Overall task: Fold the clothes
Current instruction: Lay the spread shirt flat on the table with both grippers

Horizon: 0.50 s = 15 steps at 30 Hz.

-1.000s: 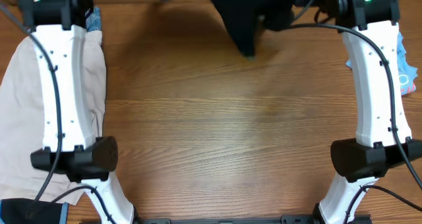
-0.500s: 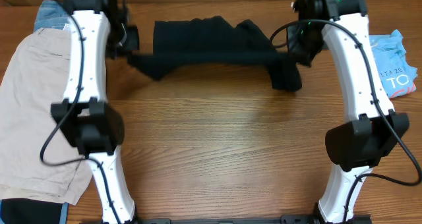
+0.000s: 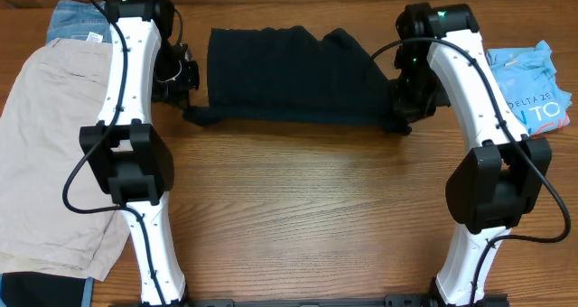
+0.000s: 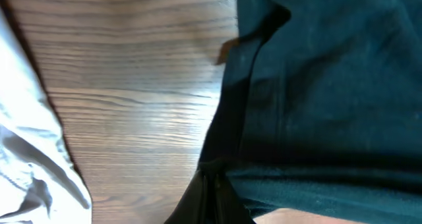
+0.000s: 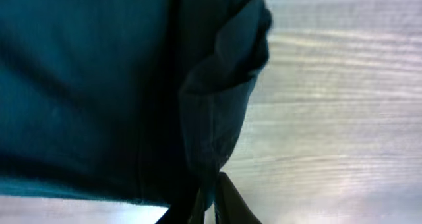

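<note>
Black T-shirt (image 3: 289, 77) is now being lowered onto the far side of the bench (image 3: 298, 208), its near edge still held up, having come down from its raised stretch a second ago; laying-out is still under way and folding is pending. Left end effector (image 4: 210, 184) and right end effector (image 5: 206, 191) are each clamping closed on one end of it, and the right end is bunching.

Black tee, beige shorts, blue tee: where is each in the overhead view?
Black tee (image 3: 289, 77): overhead, middle of its body.
Beige shorts (image 3: 41, 153): overhead, bare middle of fabric.
Blue tee (image 3: 528, 68): overhead, above its white lettering.

White arm links (image 3: 134, 81), black joints (image 3: 492, 199), black cables (image 3: 66, 188), green lights (image 3: 442, 14).
</note>
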Each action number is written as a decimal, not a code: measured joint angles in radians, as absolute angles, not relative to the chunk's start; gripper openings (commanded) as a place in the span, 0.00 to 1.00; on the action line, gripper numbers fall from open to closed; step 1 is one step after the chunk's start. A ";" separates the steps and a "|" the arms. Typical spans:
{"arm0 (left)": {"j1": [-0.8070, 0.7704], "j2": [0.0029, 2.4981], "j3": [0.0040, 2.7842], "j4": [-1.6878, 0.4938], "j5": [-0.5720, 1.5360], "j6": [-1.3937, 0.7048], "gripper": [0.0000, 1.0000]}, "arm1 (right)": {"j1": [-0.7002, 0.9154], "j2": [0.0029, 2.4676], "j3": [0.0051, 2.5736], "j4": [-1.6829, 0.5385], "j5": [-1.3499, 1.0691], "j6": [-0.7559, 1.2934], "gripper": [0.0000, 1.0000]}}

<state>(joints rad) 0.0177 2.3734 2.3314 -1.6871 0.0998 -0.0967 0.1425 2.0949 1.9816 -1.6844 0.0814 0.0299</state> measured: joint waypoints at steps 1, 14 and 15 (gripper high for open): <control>0.010 2.373 2.324 -1.687 0.101 -0.095 0.04 | 0.140 2.095 1.980 -1.691 0.074 0.030 0.08; -0.049 2.373 1.999 -1.684 0.070 -0.093 0.04 | 0.130 2.095 1.738 -1.694 0.008 0.034 0.13; -0.049 2.373 1.969 -1.684 0.063 -0.094 0.04 | 0.130 2.095 1.708 -1.691 0.006 0.037 0.14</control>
